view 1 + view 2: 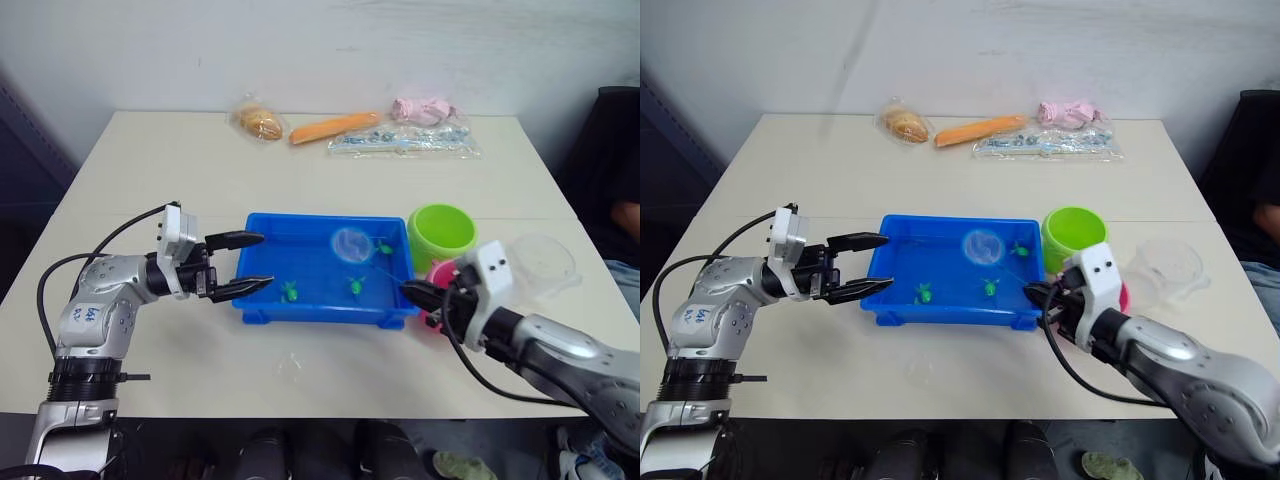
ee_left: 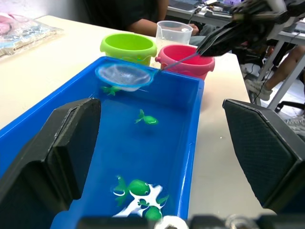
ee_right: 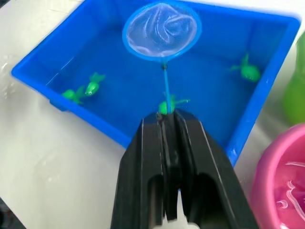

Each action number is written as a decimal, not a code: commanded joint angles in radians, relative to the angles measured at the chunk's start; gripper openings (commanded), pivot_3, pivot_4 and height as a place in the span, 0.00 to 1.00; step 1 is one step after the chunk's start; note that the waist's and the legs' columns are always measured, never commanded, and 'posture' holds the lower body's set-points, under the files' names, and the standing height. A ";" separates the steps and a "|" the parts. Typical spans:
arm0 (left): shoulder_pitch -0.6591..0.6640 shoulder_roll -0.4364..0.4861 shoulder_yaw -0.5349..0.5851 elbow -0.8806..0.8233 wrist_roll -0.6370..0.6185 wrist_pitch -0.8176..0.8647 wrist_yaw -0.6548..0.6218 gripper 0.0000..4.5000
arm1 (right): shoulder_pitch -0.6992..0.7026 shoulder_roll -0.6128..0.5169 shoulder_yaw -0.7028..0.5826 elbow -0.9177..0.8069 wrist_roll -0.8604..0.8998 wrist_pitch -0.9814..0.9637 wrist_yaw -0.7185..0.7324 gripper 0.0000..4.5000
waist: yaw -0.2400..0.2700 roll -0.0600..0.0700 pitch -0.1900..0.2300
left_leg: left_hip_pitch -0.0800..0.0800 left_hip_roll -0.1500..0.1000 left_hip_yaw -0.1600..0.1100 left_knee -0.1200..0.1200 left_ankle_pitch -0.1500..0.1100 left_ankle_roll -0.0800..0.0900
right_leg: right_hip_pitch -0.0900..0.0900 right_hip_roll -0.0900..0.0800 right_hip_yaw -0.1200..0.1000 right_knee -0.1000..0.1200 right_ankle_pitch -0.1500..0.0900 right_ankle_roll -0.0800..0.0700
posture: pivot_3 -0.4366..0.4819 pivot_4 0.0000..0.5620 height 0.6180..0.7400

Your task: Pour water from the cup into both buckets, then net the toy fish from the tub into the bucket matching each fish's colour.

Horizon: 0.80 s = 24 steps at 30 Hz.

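Right two-finger black gripper (image 3: 167,119) pinching thin stick of blue-rimmed clear-mesh net (image 3: 162,31), hoop ahead over shallow bright blue plastic tub (image 1: 262,300). Tiny green toy fish (image 3: 250,71) beneath. Left black gripper (image 1: 250,262) spread at tub's end.

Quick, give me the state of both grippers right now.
Left gripper: open, holding nothing, at the end of the tub.
Right gripper: shut on the net handle, hoop over the tub.
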 commanded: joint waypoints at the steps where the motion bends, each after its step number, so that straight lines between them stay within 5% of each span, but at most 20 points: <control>1: 0.054 0.005 0.031 -0.083 -0.012 -0.004 0.032 0.98 | -0.195 0.063 0.107 0.160 0.266 0.202 -0.308 0.00 | 0.000 0.000 0.000 | 0.000 0.000 0.000 0.000 0.000 0.000 | 0.000 0.000 0.000 0.000 0.000 0.000 | 0.48 0.27 1.00; 16: 0.060 0.032 0.042 -0.097 -0.011 -0.002 0.033 0.98 | -0.379 0.040 0.178 0.345 0.621 0.260 -0.740 0.00 | -0.002 0.000 0.000 | -0.003 0.001 0.002 -0.001 0.000 0.000 | -0.003 0.001 -0.001 0.000 0.001 0.001 | 0.48 0.27 1.00; 24: 0.065 0.025 0.042 -0.089 -0.016 -0.014 0.026 0.98 | -0.412 0.051 0.181 0.356 0.632 0.211 -0.842 0.00 | -0.002 0.000 0.000 | -0.004 0.001 0.002 -0.001 0.000 0.000 | -0.004 0.001 -0.001 0.000 0.001 0.001 | 0.48 0.27 1.00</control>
